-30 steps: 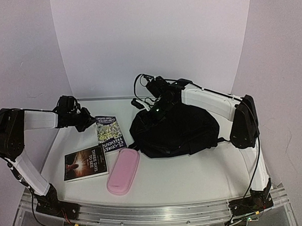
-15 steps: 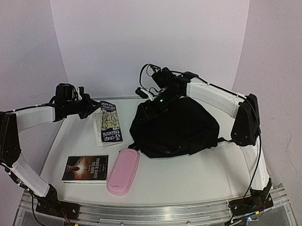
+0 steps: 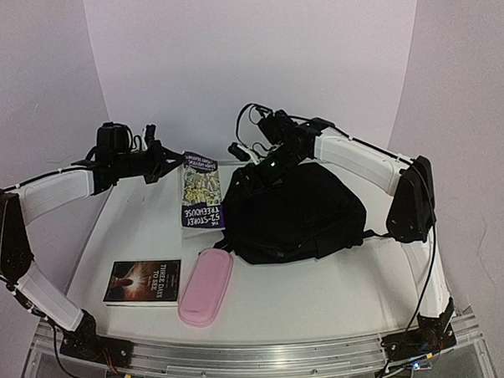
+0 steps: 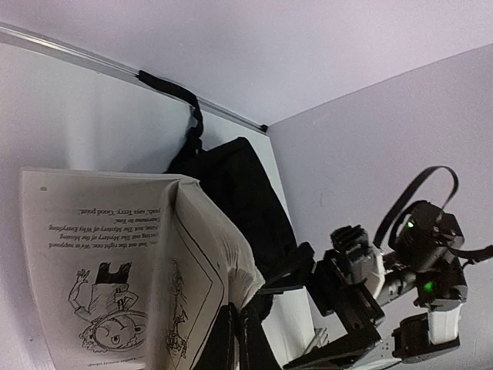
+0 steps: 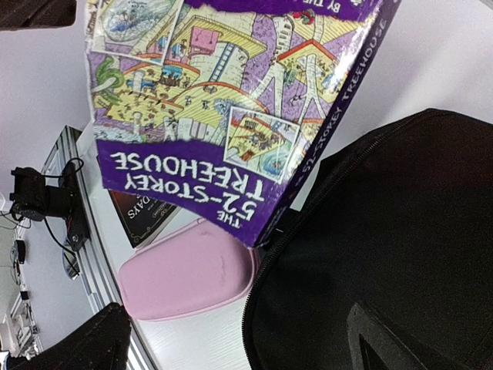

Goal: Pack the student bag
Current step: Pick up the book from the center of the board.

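1. Top view: the large, soft black fabric student bag lies on the white desk, right of centre.
2. The right end effector hovers over the bag's far left corner, its fingers spread wide with nothing between them.
3. The left end effector is pinched on the top edge of a purple-covered "52-Storey Treehouse" paperback. The paperback hangs clear of the desk, just beside the bag's left side.
4. A pink oblong zip pencil case lies just beside the bag's near left corner, with a dark "Three Days to See" paperback flat to its left.
5. Left wrist view: the fingers clamp the treehouse paperback, which has fallen partly open. The bag lies beyond it, under the right end effector.
6. Right wrist view: the bag and its zip line fill the lower right. The held paperback hangs at its left edge, above the pencil case.
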